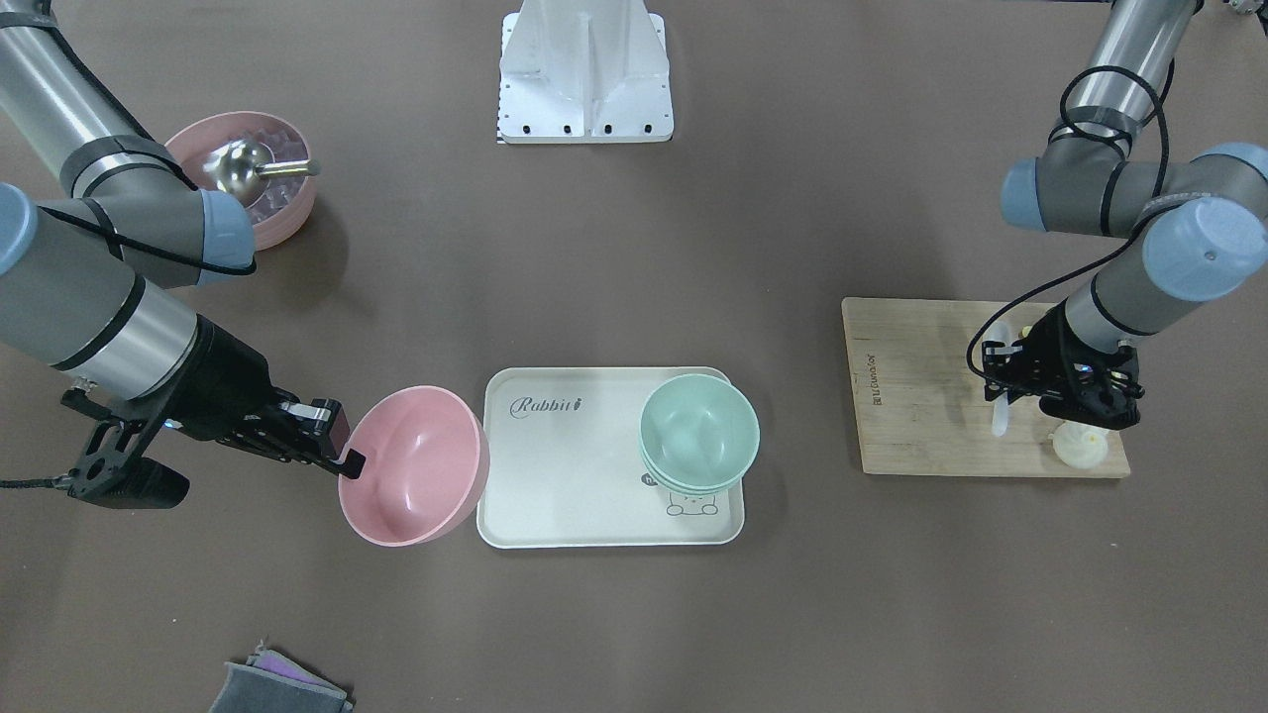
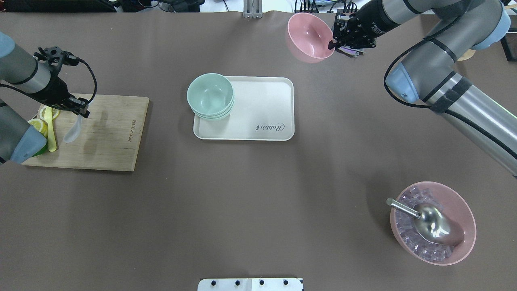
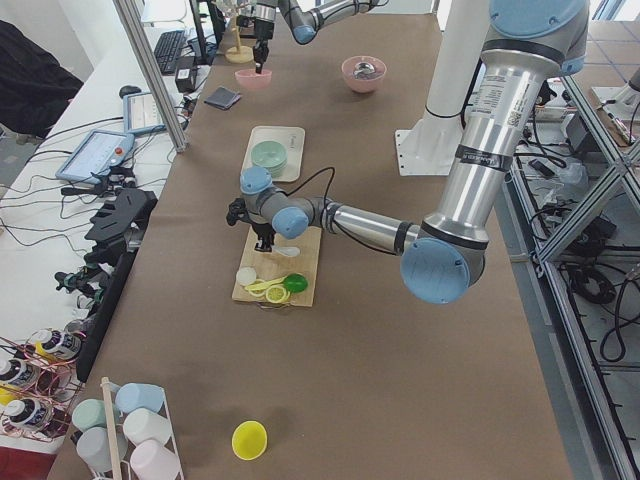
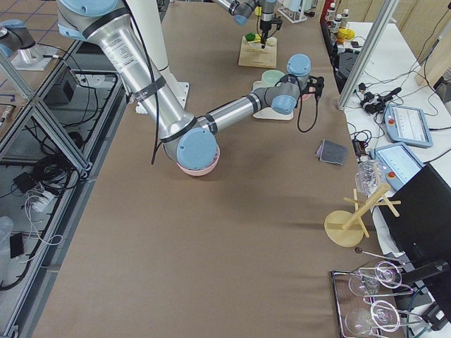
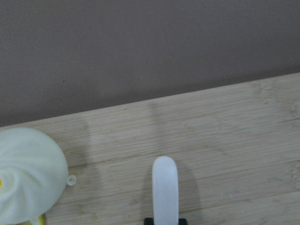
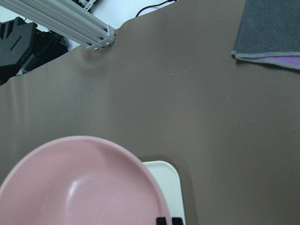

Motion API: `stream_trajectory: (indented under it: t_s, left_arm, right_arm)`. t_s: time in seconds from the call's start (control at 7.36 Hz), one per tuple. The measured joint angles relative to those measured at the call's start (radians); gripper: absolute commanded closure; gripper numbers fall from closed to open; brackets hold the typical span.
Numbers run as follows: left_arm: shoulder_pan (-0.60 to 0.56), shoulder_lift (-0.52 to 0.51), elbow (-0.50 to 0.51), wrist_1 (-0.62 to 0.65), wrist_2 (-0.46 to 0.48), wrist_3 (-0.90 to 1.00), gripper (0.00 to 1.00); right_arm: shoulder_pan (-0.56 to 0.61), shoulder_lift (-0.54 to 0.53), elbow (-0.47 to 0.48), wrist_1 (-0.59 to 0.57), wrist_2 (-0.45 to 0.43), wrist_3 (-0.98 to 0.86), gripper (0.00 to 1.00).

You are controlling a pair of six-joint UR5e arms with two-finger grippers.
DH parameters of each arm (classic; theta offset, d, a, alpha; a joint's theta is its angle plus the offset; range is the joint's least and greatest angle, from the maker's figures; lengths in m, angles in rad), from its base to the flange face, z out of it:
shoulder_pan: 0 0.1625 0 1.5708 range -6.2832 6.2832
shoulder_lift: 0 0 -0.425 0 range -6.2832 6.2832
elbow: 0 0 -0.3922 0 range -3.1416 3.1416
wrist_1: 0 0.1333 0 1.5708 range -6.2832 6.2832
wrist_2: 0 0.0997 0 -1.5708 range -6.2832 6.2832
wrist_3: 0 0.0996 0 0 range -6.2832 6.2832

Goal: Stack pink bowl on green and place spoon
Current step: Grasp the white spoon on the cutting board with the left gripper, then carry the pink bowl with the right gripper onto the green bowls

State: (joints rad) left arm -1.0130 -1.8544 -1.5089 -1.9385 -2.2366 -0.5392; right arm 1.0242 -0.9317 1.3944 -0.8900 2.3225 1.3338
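My right gripper [image 1: 347, 461] is shut on the rim of the plain pink bowl [image 1: 411, 465]. It holds the bowl tilted above the table, just beside the tray's short edge. The bowl also shows in the overhead view [image 2: 309, 36] and in the right wrist view [image 6: 79, 183]. The stack of mint-green bowls [image 1: 698, 431] sits on a corner of the cream tray [image 1: 565, 465], also seen from overhead [image 2: 210, 96]. My left gripper [image 2: 83, 113] is shut on the white spoon [image 2: 72, 131] and holds it just over the wooden cutting board [image 2: 109, 137]. The spoon shows at the bottom of the left wrist view [image 5: 165, 192].
Lemon slices and a long yellow utensil [image 2: 50, 129] lie at the board's end, with a white ribbed piece [image 1: 1078, 443] close by. A pink bowl of ice with a steel scoop [image 2: 432, 222] stands near the robot's right. A grey cloth [image 1: 277, 688] lies at the far edge.
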Motion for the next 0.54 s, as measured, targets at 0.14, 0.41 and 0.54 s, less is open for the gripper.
stream_trajectory:
  t_s: [0.14, 0.41, 0.54]
  left_arm:
    - [-0.020, -0.005, -0.063, 0.067, -0.021, 0.000, 1.00]
    - [-0.077, -0.013, -0.145, 0.152, -0.040, -0.001, 1.00]
    - [-0.098, -0.023, -0.155, 0.168, -0.043, -0.001, 1.00]
  right_arm:
    - [-0.002, 0.014, 0.009, -0.002, -0.001, 0.014, 1.00]
    - [-0.029, 0.085, 0.003, -0.049, -0.015, 0.023, 1.00]
    - [-0.073, 0.138, -0.013, -0.091, -0.050, 0.033, 1.00]
